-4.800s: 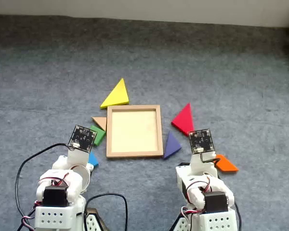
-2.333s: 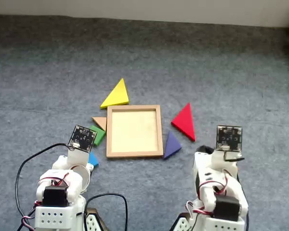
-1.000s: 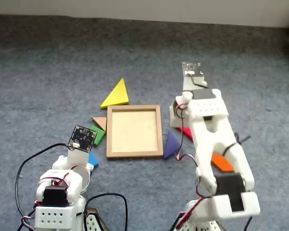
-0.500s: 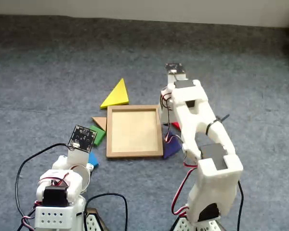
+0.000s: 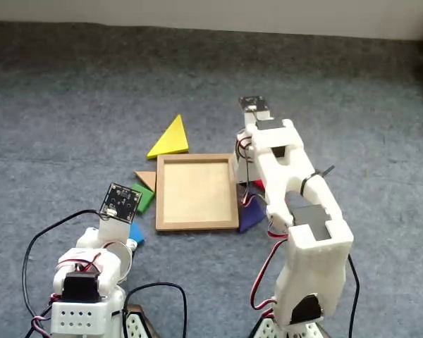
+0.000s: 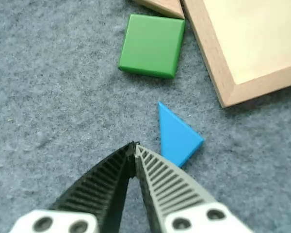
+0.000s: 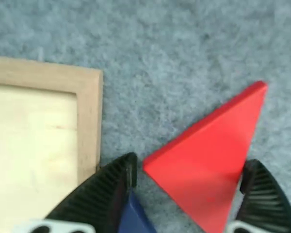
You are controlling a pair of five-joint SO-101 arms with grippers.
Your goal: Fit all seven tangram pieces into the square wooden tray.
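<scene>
The square wooden tray (image 5: 196, 158) lies empty at the table's centre. Around it lie a yellow triangle (image 5: 170, 138), a tan piece (image 5: 146, 179), a green square (image 5: 146, 200), a small blue triangle (image 5: 135, 232) and a purple triangle (image 5: 250, 214). My right arm (image 5: 285, 165) stretches out over the tray's right side. My right gripper (image 7: 191, 165) is open, its fingers straddling the red triangle (image 7: 208, 155) next to the tray rim (image 7: 89, 121). My left gripper (image 6: 135, 145) is shut and empty, just beside the blue triangle (image 6: 177, 137), with the green square (image 6: 153, 45) beyond it.
Everything rests on grey carpet (image 5: 92, 91), open at the far side and at both ends. The purple triangle (image 7: 133, 216) lies close to the red one near my right gripper's finger. Cables (image 5: 35, 246) loop beside the left arm's base.
The right arm rose from its folded rest, swung forward over the red triangle and shifted slightly left toward the tray. The left arm stayed still.
</scene>
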